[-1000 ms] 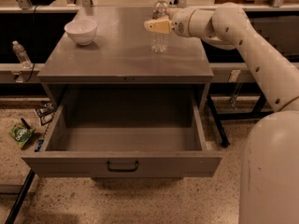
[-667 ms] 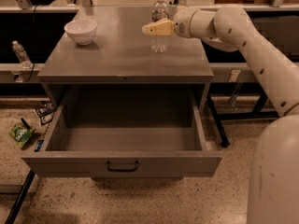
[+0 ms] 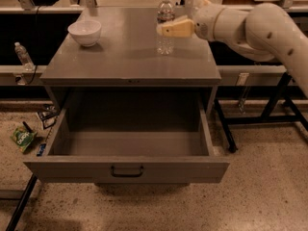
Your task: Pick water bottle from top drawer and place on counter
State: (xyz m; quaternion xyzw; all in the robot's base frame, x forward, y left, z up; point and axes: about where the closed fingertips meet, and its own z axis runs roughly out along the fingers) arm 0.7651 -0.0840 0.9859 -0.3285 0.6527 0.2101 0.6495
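The water bottle (image 3: pixel 165 11) stands upright on the grey counter (image 3: pixel 120 57), a little right of its centre. My gripper (image 3: pixel 162 28) reaches in from the right at the bottle's mid height. One yellowish finger (image 3: pixel 174 29) crosses in front of the bottle, and the jaws stand open around it. The top drawer (image 3: pixel 127 170) is pulled fully out below the counter, and I see nothing inside it.
A white bowl (image 3: pixel 84 32) sits at the counter's back left. A smaller clear bottle (image 3: pixel 23 57) stands on a low shelf to the left. A green packet (image 3: pixel 21 138) and scraps lie on the floor at left. Black bench legs (image 3: pixel 226 129) stand right of the cabinet.
My gripper has drawn back a little to the right, while the bottle has stayed standing in the same spot on the counter.
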